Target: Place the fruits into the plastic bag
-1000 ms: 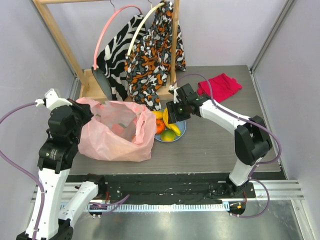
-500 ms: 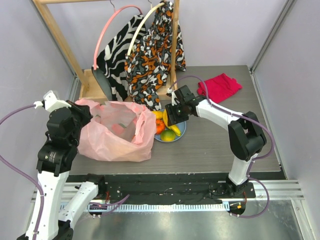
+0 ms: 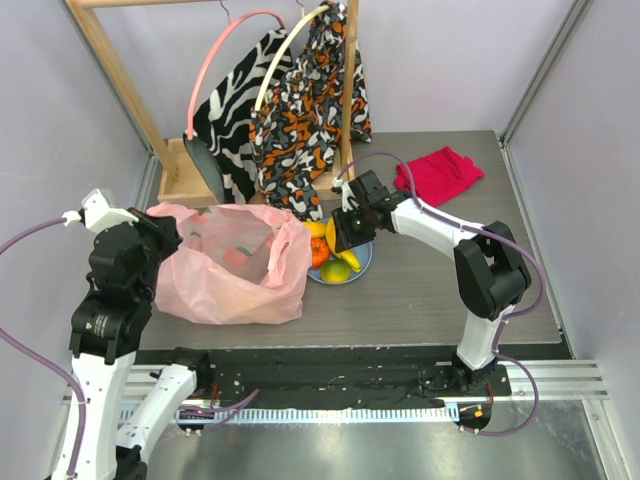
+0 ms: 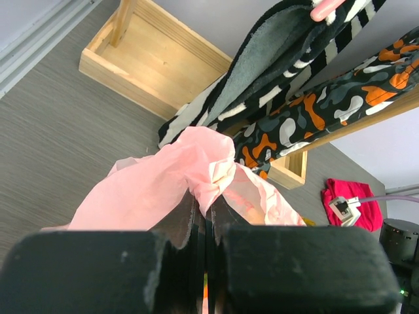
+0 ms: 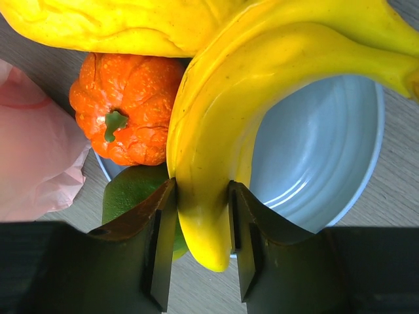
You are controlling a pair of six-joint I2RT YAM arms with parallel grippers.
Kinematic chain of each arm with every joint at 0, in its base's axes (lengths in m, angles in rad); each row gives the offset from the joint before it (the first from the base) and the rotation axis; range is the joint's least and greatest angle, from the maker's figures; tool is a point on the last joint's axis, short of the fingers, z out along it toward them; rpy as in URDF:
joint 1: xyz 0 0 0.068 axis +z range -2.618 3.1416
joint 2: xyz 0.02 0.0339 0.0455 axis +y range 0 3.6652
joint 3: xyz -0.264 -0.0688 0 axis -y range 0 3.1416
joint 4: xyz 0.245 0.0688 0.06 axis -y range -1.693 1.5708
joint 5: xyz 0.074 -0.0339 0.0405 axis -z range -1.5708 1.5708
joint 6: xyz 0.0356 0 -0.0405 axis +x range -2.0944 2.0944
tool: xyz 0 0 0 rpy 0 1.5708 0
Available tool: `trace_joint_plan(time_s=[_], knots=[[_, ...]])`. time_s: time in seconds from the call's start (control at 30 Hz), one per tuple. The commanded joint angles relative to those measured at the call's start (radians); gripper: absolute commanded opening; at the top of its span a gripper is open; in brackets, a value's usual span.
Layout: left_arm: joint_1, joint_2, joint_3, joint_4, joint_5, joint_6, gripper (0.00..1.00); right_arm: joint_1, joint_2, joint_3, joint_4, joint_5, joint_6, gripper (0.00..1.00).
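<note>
**Top external, then both wrists: getting the bananas off the plate cleanly**

Top external shows my left gripper (image 3: 160, 228) at the far-left rim of the plastic bag (image 3: 235, 285). The bag lies on the desk (image 3: 430, 290) with its mouth gaping upward. My right gripper (image 3: 340, 232) is down among the fruit on the blue plate (image 3: 364, 262), just beside the bag's right edge.

Left wrist: the left gripper (image 4: 205, 208) is pressed together on a gathered fold of the bag (image 4: 157, 190). I would hold that rim high, so the mouth gapes wide.

Right wrist: the right gripper (image 5: 201, 196) pinches one of the bananas (image 5: 216, 118) near its end, a finger on each flank. The orange (image 5: 124, 111) and the green fruit (image 5: 127, 193) sit close against it on the plate (image 5: 314, 150). I judge this grip off-centre, so the bunch may swing. I would lift straight and slowly until clear of the orange, then carry it the short way over the bag's rim before letting go.
</note>
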Motion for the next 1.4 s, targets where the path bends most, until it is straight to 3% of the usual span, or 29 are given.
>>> trace_joint_plan(time_s=[0.0, 0.37, 1.37], knots=[[0.006, -0.019, 0.013, -0.019, -0.026, -0.015, 0.00, -0.014, 0.003, 0.008, 0.025, -0.015, -0.021, 0.33], [0.006, -0.022, 0.022, -0.031, -0.023, -0.010, 0.00, -0.027, -0.044, 0.008, 0.030, 0.009, -0.031, 0.01], [0.006, -0.013, 0.013, -0.013, -0.017, -0.007, 0.00, -0.057, -0.141, 0.058, 0.019, 0.023, -0.024, 0.01]])
